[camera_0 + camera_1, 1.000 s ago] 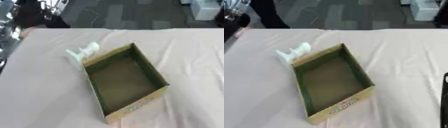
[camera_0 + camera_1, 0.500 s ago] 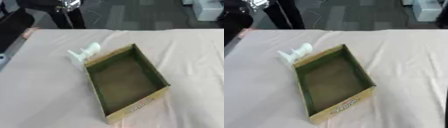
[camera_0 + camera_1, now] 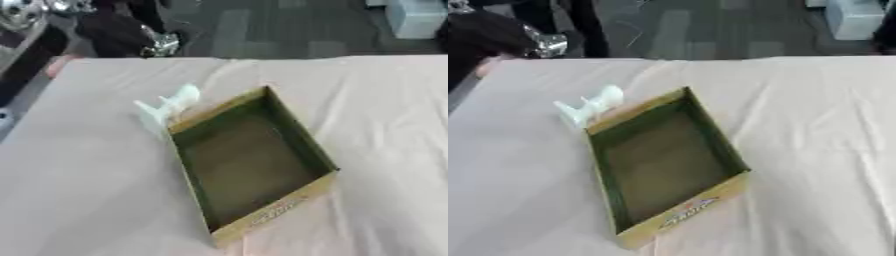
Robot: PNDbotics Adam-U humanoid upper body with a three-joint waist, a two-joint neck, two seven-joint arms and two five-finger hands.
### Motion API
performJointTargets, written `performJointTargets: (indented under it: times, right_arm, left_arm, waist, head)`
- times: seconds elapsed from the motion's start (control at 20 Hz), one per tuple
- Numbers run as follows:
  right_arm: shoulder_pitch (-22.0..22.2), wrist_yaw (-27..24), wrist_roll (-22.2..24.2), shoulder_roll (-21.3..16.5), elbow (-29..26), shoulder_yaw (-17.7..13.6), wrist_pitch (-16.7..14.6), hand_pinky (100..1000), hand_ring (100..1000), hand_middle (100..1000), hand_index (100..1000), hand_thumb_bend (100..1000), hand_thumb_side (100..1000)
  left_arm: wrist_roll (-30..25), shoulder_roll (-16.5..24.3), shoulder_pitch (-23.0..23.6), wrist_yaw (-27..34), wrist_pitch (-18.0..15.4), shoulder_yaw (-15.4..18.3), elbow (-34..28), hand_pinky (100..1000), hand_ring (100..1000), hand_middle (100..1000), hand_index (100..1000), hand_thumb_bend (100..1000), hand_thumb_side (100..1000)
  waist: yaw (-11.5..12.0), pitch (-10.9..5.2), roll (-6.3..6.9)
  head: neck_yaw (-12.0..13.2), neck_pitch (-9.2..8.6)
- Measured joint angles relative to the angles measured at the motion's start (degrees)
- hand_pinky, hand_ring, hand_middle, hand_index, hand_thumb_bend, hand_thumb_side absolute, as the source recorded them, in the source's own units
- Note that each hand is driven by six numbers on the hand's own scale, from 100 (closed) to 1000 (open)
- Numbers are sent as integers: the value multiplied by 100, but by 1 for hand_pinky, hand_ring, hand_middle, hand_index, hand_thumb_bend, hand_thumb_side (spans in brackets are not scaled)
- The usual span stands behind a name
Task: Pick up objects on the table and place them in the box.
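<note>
Soft, even light falls on the pale tabletop (image 3: 79,200), with no glare. The box (image 3: 662,165) is dim inside. Both views are blurred, most beyond the box.

You're in a lab or office: grey carpet-tiled floor (image 3: 710,30) beyond the cloth-covered bench (image 3: 815,125), white cabinet (image 3: 855,20) standing there.
</note>
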Motion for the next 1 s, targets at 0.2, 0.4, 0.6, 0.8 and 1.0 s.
performJointTargets:
  times: [0.2, 0.4, 0.6, 0.8, 1.0]
  right_arm:
    - [-35, -25, 12, 37, -12, 29, -3, 456, 381, 378, 475, 100, 1000]
    - [-67, -48, 39, 52, -12, 29, -6, 456, 381, 378, 475, 100, 1000]
    - [-85, -56, 56, 52, -12, 29, -8, 457, 381, 378, 476, 100, 1000]
    - [-90, -92, 77, 55, -12, 32, -23, 456, 381, 378, 476, 100, 1000]
    - [-141, -118, 96, 100, -12, 64, -19, 457, 382, 378, 477, 100, 1000]
  left_arm:
    - [96, -27, 178, -425, 96, -167, 414, 763, 803, 868, 840, 313, 814]
    - [105, -171, 236, -868, 105, -230, 940, 766, 805, 869, 842, 316, 821]
    - [83, -309, 240, -1133, 83, -249, 1306, 771, 820, 878, 847, 323, 830]
    - [55, -378, 327, -1309, 55, -249, 1449, 771, 819, 878, 851, 323, 838]
    - [51, -413, 339, -1373, 51, -253, 1565, 781, 826, 878, 850, 347, 827]
  waist:
    - [-70, 52, 1]
    - [-100, 93, -3]
    - [-113, 124, -4]
    - [-150, 134, -2]
    - [-192, 158, -1]
  head:
    - [87, 0]
    - [139, 1]
    - [166, 1]
    - [167, 1]
    - [176, 1]
